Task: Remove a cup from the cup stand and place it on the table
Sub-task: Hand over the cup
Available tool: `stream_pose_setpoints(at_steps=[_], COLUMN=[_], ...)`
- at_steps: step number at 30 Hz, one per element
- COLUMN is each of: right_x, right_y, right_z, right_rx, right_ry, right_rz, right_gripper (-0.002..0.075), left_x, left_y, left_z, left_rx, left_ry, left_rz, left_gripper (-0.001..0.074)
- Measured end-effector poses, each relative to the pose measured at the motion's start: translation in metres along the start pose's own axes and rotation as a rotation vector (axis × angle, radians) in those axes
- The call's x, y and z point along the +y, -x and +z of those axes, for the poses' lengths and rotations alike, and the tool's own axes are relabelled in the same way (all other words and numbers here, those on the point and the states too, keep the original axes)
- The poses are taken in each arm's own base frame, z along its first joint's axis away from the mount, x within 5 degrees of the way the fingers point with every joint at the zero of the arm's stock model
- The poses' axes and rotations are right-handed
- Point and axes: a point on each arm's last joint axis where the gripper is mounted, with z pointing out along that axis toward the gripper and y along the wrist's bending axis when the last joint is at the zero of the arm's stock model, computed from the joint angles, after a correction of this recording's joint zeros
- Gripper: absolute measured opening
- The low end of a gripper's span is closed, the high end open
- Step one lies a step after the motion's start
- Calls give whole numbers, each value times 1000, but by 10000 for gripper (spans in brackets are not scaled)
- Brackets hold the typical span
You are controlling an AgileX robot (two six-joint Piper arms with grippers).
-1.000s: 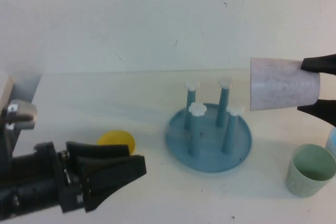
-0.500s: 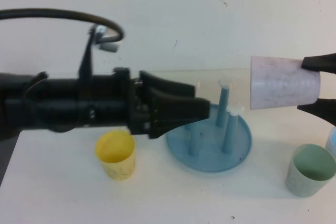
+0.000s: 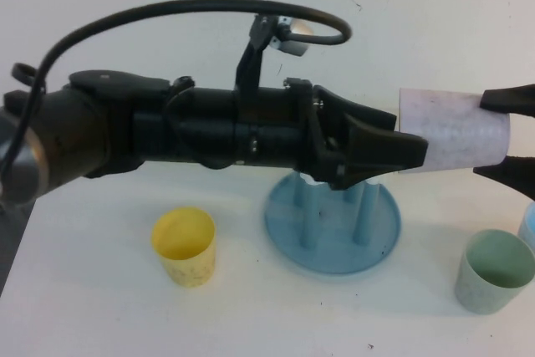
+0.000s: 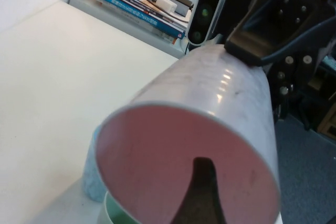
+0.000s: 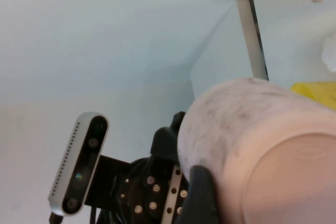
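Note:
The pale pink cup (image 3: 451, 131) lies sideways in the air, right of and above the blue cup stand (image 3: 334, 248). My right gripper (image 3: 506, 135) is shut on the cup's base end, one finger above and one below. My left gripper (image 3: 410, 152) reaches across over the stand to the cup's open mouth. In the left wrist view the pink inside (image 4: 173, 166) fills the lower middle of the frame, and one left finger (image 4: 202, 192) sits just in front of the cup's mouth. The left gripper is open. The stand's pegs are partly hidden behind the left gripper. The right wrist view shows the cup's bottom (image 5: 294, 182).
A yellow cup (image 3: 184, 244) stands on the white table (image 3: 100, 307), left of the stand. A pale green cup (image 3: 495, 269) stands at the front right, with a pale blue thing (image 3: 528, 227) beside it at the right edge.
My left arm has risen from the front left and reached right, across the stand, to the cup's mouth. The right gripper and the cup have not moved.

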Motion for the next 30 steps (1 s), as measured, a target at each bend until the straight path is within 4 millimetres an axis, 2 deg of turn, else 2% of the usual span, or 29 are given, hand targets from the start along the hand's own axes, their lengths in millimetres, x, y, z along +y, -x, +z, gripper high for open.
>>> stream_pose_setpoints(at_steps=[11, 13, 16, 19, 22, 25, 30], right_x=[0, 0, 0, 0, 0, -1, -4], right_y=[0, 0, 0, 0, 1, 1, 0], right_z=[0, 0, 0, 0, 0, 0, -1], right_rx=[0, 0, -2, -4, -7, -2, 15], right_ry=[0, 0, -1, -1, -5, -17, -66], right_rz=[-55, -55, -54, -54, -57, -69, -92], right_gripper=[549, 549, 549, 549, 549, 549, 543], left_x=[-1, -2, 0, 1, -3, -4, -3], left_y=[4, 4, 6, 6, 6, 5, 2], left_z=[41, 47, 50, 51, 52, 52, 52], left_rx=[26, 28, 25, 28, 30, 35, 65], left_ry=[-48, -43, -13, 1, -33, -42, -37], left_rz=[27, 29, 26, 27, 10, 2, 21], left_gripper=[521, 499, 405, 229, 92, 48, 25])
